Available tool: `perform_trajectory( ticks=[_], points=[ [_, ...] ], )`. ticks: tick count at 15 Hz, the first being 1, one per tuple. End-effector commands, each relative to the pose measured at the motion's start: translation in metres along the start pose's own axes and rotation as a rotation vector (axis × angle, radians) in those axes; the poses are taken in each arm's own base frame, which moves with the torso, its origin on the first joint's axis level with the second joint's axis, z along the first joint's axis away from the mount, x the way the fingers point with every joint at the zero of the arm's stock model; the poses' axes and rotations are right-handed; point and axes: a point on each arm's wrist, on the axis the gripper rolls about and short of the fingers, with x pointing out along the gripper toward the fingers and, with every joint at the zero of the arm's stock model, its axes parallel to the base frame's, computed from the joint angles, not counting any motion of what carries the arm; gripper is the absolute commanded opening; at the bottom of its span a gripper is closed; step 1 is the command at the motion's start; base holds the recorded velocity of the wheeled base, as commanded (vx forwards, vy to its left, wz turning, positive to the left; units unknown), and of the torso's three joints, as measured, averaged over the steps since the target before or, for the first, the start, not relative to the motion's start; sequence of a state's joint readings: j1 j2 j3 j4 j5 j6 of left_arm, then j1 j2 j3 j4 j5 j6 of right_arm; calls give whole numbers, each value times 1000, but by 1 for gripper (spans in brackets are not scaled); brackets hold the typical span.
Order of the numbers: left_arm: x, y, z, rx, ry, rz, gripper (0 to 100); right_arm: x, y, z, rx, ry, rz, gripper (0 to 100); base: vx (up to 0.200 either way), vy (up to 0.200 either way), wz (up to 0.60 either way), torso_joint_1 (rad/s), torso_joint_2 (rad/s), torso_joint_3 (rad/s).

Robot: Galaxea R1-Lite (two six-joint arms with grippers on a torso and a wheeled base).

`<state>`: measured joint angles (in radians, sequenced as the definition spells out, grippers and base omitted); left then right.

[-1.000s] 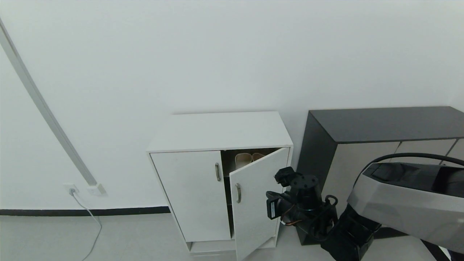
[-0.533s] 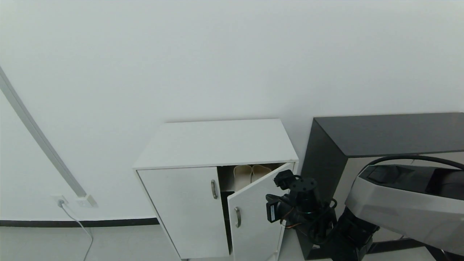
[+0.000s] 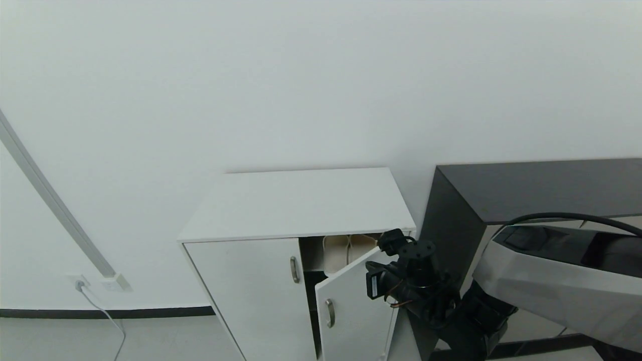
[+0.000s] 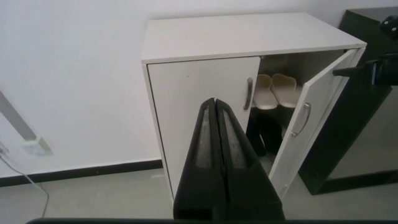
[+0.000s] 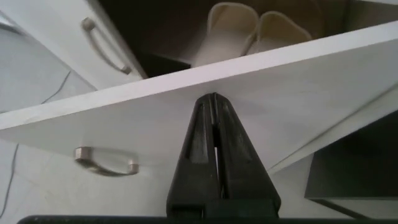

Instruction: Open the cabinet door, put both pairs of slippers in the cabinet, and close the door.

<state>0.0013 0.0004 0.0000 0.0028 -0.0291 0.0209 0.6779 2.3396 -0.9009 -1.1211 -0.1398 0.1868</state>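
Note:
The white cabinet (image 3: 296, 203) stands against the wall with its left door (image 3: 251, 296) shut and its right door (image 3: 351, 311) partly open. A beige pair of slippers (image 3: 346, 250) stands on the upper shelf (image 4: 277, 90) (image 5: 249, 28). A dark pair (image 4: 264, 134) sits on the shelf below. My right gripper (image 3: 390, 241) is shut, its tips against the outer face of the open door near its top edge (image 5: 215, 102). My left gripper (image 4: 215, 106) is shut on nothing and hangs some way in front of the left door.
A black cabinet (image 3: 531, 185) stands close to the white one's right side, just behind the open door. On the wall at the left are a slanted cable duct (image 3: 50, 200) and a socket with a cord (image 3: 80, 286). Grey floor lies before the cabinet (image 4: 93, 199).
The whole head picture has shifted and the cabinet looks larger, so the camera has moved. My right gripper stays against the partly open right door.

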Motion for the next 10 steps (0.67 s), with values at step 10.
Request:
perform_trajectory(
  ticks=[10],
  points=[
    [0, 0, 0, -1, 1, 0, 0, 35, -16, 5, 17, -16, -44, 0, 0, 0, 0, 0, 0, 0]
  ],
)
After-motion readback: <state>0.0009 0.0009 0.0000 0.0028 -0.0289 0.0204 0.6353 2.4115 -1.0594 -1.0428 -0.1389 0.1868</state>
